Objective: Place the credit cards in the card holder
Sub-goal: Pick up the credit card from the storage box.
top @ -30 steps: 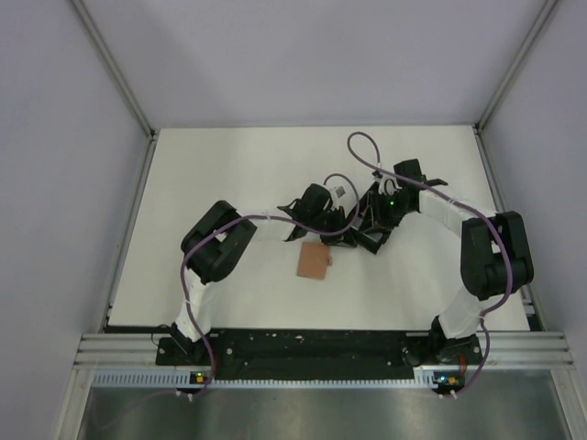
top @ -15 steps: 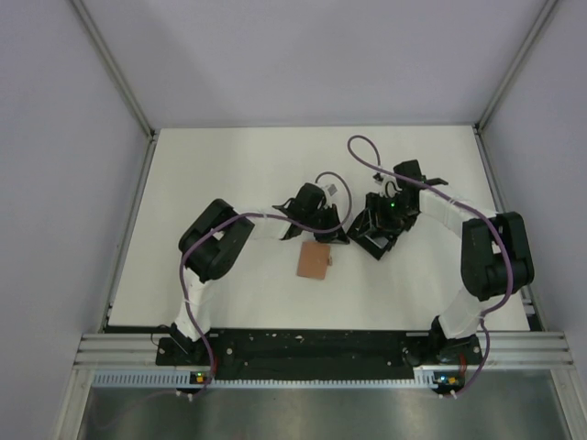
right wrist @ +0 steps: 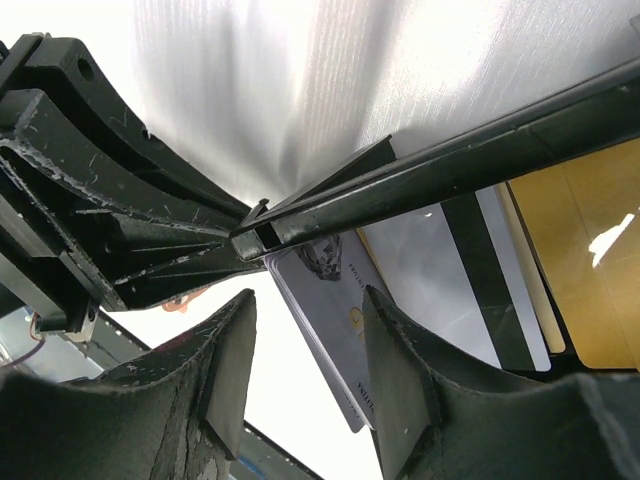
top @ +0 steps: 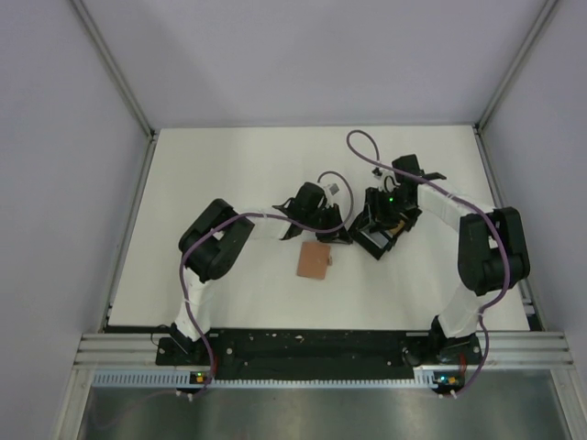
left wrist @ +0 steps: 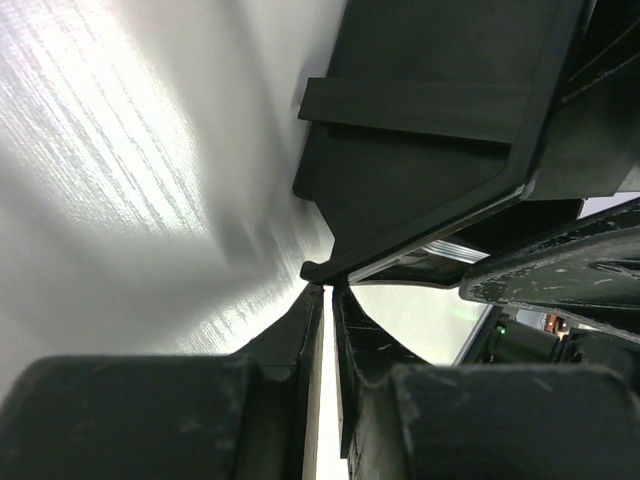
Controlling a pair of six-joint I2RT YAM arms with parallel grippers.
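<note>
**Right end effector** (right wrist: 310, 300): fingers spread, gripping nothing. They stand either side of the near end of the light blue card (right wrist: 325, 335), with clear worktop showing between the card and one finger.

**Light blue card**: pale, with small print, and a dark stripe crosses it further in. It lies in the black tray (right wrist: 450, 150), and its near end shows below the tray's rim.

**Yellow-orange card** (right wrist: 585, 250): in the same tray, beside the light blue card on the side away from the fingers. It is only partly in view.

**Black tray**: square and open. In the right wrist view its rim runs slantwise across the picture. From above it sits on the worktop under the right end effector, right of centre.

**Left end effector** (left wrist: 327, 292): fingers drawn almost together, leaving a thin slit with nothing in it. The tips sit right at a corner lip of the black tray. Whether they touch it cannot be told.

**Card holder** (top: 314, 262): tan-brown and flat on the worktop, lying by itself. It is on the near side of the left end effector, apart from the tray, with no card visible in it.

**Worktop** (top: 229, 165): white, walled on three sides by pale panels.
</note>
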